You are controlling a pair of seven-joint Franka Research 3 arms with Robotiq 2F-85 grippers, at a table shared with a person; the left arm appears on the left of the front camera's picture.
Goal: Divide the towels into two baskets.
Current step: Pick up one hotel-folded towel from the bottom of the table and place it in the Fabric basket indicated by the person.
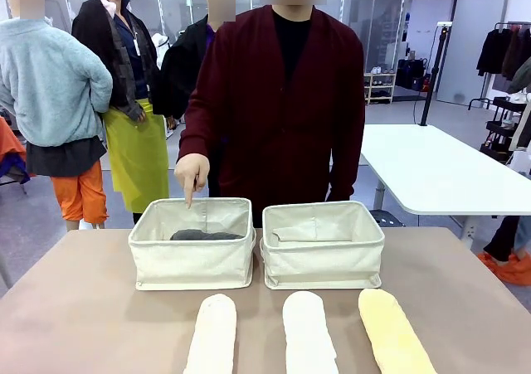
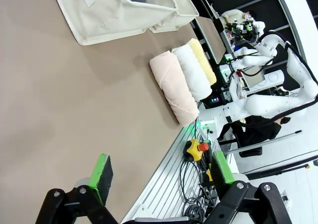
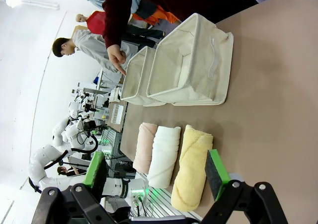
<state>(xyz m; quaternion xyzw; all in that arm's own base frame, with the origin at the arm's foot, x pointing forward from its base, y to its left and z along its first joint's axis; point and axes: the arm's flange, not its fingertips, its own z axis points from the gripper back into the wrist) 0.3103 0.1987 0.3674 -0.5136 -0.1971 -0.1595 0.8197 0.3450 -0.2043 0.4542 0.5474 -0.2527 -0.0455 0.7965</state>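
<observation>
Two cream canvas baskets stand side by side mid-table, the left basket [image 1: 195, 262] and the right basket [image 1: 323, 262]. A dark grey towel [image 1: 206, 235] lies in the left one, and a person's hand [image 1: 191, 175] points a finger down into it. The right one's inside is bare canvas. Along the near edge lie the cream towel [image 1: 211, 337], the white towel [image 1: 309, 334] and the pale yellow towel [image 1: 394, 332]. My left gripper [image 2: 161, 172] hangs open above the table's near edge, short of the cream towel [image 2: 171, 87]. My right gripper [image 3: 156, 169] is open well above the yellow towel [image 3: 193, 167].
The person in a dark red cardigan [image 1: 274, 109] stands at the far side behind the baskets. A white table [image 1: 431, 171] stands off to the right, beyond this brown table [image 1: 83, 308]. Bare tabletop lies left and right of the baskets.
</observation>
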